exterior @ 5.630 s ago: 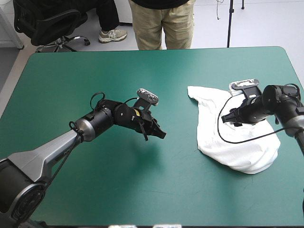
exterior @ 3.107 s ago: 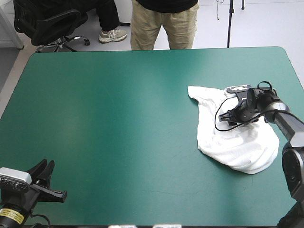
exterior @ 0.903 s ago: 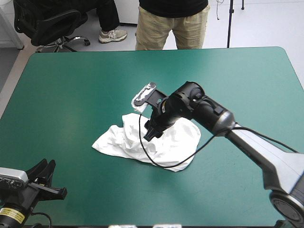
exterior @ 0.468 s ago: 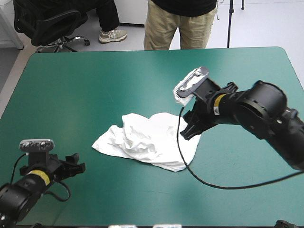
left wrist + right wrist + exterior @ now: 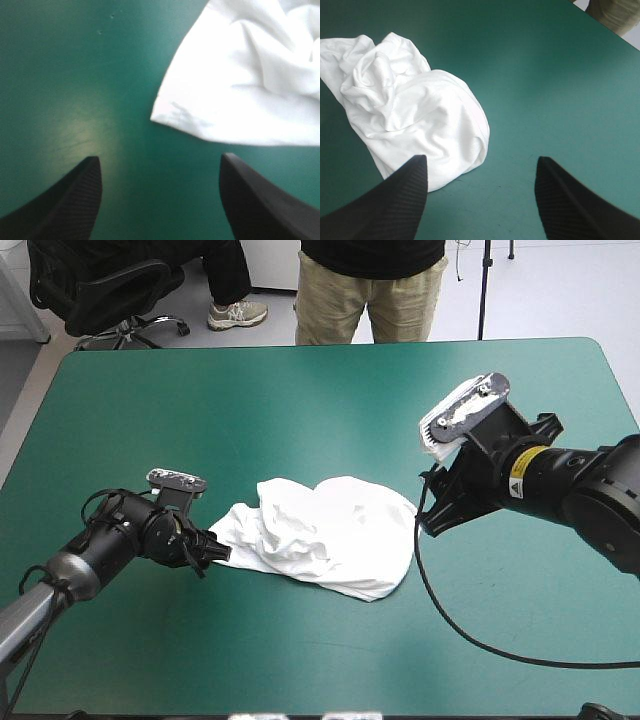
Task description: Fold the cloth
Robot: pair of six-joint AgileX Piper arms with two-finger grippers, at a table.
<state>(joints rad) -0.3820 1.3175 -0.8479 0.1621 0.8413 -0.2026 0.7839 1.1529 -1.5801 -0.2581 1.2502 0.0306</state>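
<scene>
The white T-shirt (image 5: 325, 534) lies as a crumpled heap near the middle of the teal-green table. My left gripper (image 5: 213, 553) is low at the heap's left corner, open, with the shirt's corner (image 5: 172, 114) just ahead of its fingers and nothing between them. My right gripper (image 5: 432, 522) hovers at the heap's right edge, open and holding nothing. In the right wrist view the T-shirt (image 5: 415, 115) lies ahead of the gripper, toward one finger (image 5: 385, 207).
Bare teal-green cover (image 5: 250, 400) stretches all around the heap, widest at the right and the left. A person stands beyond the far edge, away from the tabletop.
The right gripper dragged the T-shirt from the right side to the middle, let go and drew back to the right. The left arm came in from the near left corner to the heap's left corner.
</scene>
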